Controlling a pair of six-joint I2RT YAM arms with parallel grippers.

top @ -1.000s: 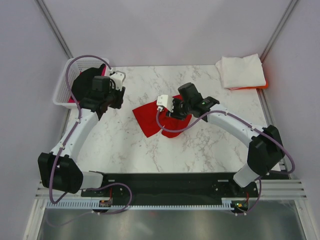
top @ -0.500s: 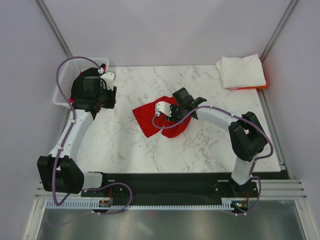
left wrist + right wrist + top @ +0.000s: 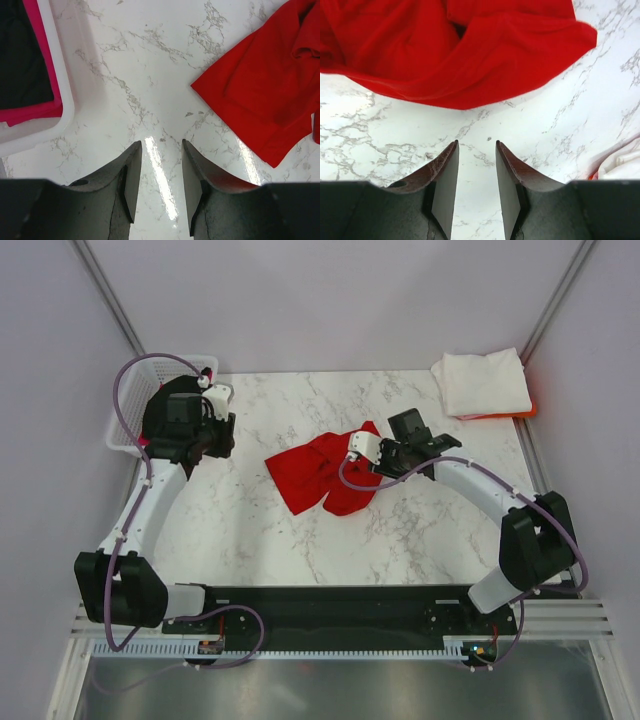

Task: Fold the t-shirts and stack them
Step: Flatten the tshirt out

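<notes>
Above the worktop (image 3: pixel 420 530), from the overhead camera, you have the red t-shirt (image 3: pixel 322 472) lying crumpled near the middle, bunched and only partly spread, so I judge the folding has not really started. Your right gripper (image 3: pixel 366 456) sits just beside the shirt's right edge, likely placed to take that hem. Your left gripper (image 3: pixel 228 430) hangs near the left edge next to the white basket (image 3: pixel 120 440), well apart from the red cloth. A folded white t-shirt (image 3: pixel 482 380) rests at the far right corner on an orange one (image 3: pixel 515 413); that looks like the stack you are building.

Through the left wrist camera, the left gripper (image 3: pixel 161 145) has its jaws apart with only bare marble between them; it holds nothing. The red t-shirt (image 3: pixel 260 95) fills the upper right, one flat corner pointing toward the fingers. The basket (image 3: pixel 62 95) wall runs down the left side, with a black shirt (image 3: pixel 20 50) on a magenta-pink one (image 3: pixel 40 107) inside, probably waiting their turn.

Through the right wrist camera, the right gripper (image 3: pixel 476 145) also stands apart and empty over marble. The red t-shirt (image 3: pixel 460 50) lies just beyond the fingertips in rounded folds, not touching them. A bit of the white t-shirt (image 3: pixel 622 162) shows at the lower right.

You will find no brand, label or writing readable in any view.
</notes>
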